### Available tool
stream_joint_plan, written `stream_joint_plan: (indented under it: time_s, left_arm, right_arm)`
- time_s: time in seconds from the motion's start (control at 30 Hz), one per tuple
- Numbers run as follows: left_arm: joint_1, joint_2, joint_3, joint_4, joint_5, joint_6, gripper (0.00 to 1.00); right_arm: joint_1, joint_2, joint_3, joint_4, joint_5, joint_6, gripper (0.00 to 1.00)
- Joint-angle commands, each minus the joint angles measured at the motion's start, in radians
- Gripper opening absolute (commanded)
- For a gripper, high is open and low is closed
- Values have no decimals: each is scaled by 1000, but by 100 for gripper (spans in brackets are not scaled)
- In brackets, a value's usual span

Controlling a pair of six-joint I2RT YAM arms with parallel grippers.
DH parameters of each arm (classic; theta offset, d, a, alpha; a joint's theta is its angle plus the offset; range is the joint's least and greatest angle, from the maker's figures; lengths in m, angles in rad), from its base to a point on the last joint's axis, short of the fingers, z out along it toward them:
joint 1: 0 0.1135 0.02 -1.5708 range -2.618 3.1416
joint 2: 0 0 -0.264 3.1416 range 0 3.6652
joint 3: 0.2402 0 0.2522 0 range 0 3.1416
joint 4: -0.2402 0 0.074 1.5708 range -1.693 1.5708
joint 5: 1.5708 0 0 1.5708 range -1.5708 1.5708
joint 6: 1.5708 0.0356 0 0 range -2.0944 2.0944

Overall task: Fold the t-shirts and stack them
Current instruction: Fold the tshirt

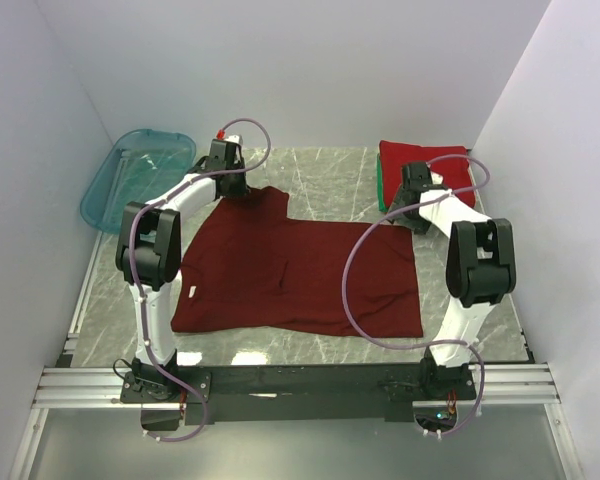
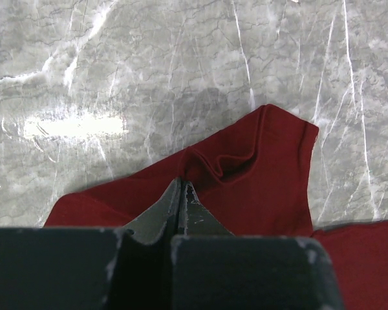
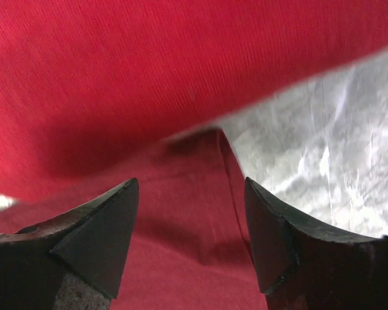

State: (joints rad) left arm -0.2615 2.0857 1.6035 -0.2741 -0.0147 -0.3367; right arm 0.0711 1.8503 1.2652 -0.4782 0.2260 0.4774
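A dark maroon t-shirt [image 1: 290,265] lies spread flat in the middle of the table. My left gripper [image 1: 230,185] is at its far left sleeve. In the left wrist view that gripper [image 2: 183,184] is shut, pinching a puckered fold of the maroon sleeve [image 2: 258,181]. My right gripper [image 1: 415,200] hovers low over the shirt's far right corner. Its jaws [image 3: 191,213] stand open and straddle the maroon cloth [image 3: 181,258] by its hemmed edge. A folded bright red t-shirt [image 1: 425,165] lies at the back right on a green one [image 1: 382,190], and fills the top of the right wrist view [image 3: 149,77].
A translucent teal tub [image 1: 138,175] sits at the back left, against the white wall. White walls close in the marbled table [image 1: 330,175] on three sides. The arm bases and a black rail [image 1: 300,380] run along the near edge.
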Motion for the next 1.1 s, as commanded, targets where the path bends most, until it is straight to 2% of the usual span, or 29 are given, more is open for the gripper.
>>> stream_joint_plan:
  time_s: [0.0,0.23,0.57,0.67,0.77,0.83,0.93,1.07]
  left_arm:
    - [-4,-50,-7,39,21,-10,0]
    - [-4,-76,-42,69,18,-9,0]
    - [-5,-107,-74,81,16,-13,0]
    - [-4,-107,-73,78,18,-13,0]
    - [-4,-113,-74,78,18,-12,0]
    - [-4,-122,-77,81,22,-10,0]
    - [-4,-141,-93,84,35,-7,0]
    - [-4,-168,-134,85,61,-15,0]
  right_arm:
    - [-2,36,74,15,58,-17,72]
    - [-2,107,92,-27,102,1,70]
    - [-1,141,132,-54,81,-14,61]
    - [-2,141,135,-54,81,-19,51]
    - [1,144,137,-53,75,-23,34]
    - [-1,141,134,-53,72,-26,33]
    - [-1,130,126,-31,47,-34,25]
    - [-1,81,80,27,30,-54,4]
